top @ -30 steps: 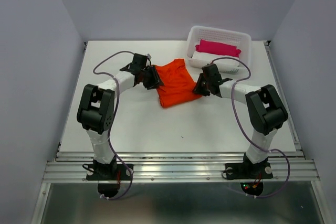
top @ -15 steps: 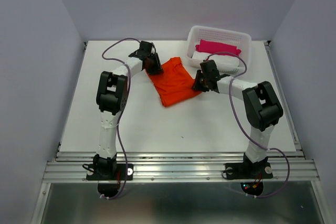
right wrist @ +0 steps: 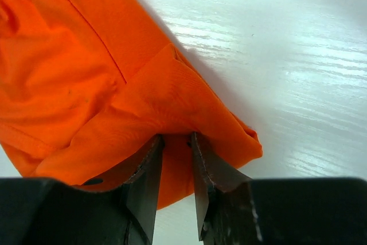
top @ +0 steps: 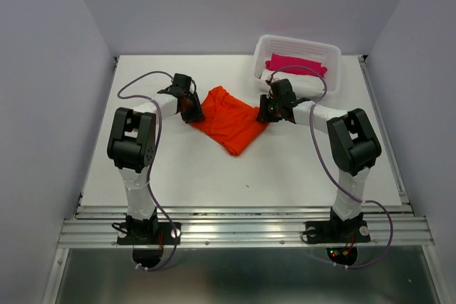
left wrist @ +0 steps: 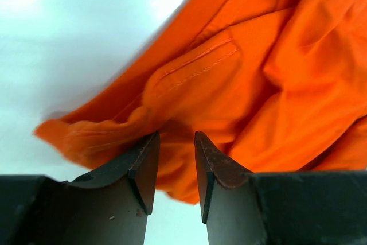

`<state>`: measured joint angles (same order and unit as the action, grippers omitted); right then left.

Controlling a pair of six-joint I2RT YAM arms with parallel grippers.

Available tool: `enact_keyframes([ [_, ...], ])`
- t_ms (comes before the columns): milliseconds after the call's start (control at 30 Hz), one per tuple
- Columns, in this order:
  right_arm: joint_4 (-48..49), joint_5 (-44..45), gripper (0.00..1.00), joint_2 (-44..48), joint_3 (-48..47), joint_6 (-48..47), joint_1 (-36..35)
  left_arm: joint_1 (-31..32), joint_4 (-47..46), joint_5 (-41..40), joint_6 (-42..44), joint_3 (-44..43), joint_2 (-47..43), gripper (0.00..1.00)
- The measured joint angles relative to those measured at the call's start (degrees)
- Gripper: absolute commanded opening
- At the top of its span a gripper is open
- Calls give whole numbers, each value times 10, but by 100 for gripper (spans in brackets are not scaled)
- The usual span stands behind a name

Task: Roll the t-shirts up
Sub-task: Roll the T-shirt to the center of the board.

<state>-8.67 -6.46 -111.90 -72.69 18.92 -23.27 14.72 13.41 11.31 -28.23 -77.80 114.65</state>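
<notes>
t-shirt [top: 229, 120] on show, folks: the orange-red one lies in the far middle of the white table [top: 214, 176], strung between the two arms, with its near corner pointing back toward the bases. far right stands the white basket [top: 333, 62] with a pink cloth [top: 296, 64] inside, out of the play. the left gripper [top: 191, 108] works the shirt's left edge, and the right gripper [top: 265, 110] has the right edge, just beside the basket's near wall.

down at the wrists, the left jaws are drawn close, with a bunched fold of hem nipped between them. the right jaws pinch a folded corner the same way, and cloth fills the narrow gap.

my read is that this is the laying-out step, getting the shirt flat and square before any roll begins. to do it well, both hands should draw apart evenly and stay low over the table, so the thin fabric goes taut without lifting into a sag. the left wrist view shows plenty of creasing near the pinch, and that wants pulling out before release. the right grip looks close to the corner's edge, so a hard tug could slip it, and gentle tension is the call. let both sides down together so one straight edge is ready to roll from, and mind that basket wall on the right.
</notes>
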Motion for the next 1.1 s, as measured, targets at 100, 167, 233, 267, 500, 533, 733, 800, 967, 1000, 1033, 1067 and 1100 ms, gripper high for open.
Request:
enact_keyframes([
  [100,1,-14,33,0,0,-16,-9,-5,14,-16,5,45,-42,46],
  [167,0,-16,33,1,0,-21,-16,-6,31,-31,10,55,-63,48],
  [233,-2,-18,34,2,0,-20,-22,-6,44,-47,17,55,-87,50],
  [267,-7,-17,36,5,0,-14,-24,-5,49,-55,20,55,-97,50],
  [500,-49,7,40,71,0,25,-27,37,83,-139,47,25,-220,59],
  [533,-50,13,40,85,0,32,-27,50,84,-149,51,21,-230,61],
  [733,-43,16,53,186,40,85,10,180,95,-189,81,7,-251,64],
  [800,-41,15,60,229,85,109,56,223,106,-200,86,7,-245,64],
  [967,-53,26,70,290,178,140,131,337,131,-240,93,7,-218,77],
  [1000,-60,27,71,297,190,144,132,351,133,-248,95,7,-212,78],
  [1033,-64,26,72,304,201,145,131,368,135,-256,96,7,-205,78],
  [1067,-66,26,72,309,211,147,129,384,136,-266,99,8,-195,78],
  [1100,-71,26,73,313,218,150,127,398,136,-273,100,9,-187,78],
])
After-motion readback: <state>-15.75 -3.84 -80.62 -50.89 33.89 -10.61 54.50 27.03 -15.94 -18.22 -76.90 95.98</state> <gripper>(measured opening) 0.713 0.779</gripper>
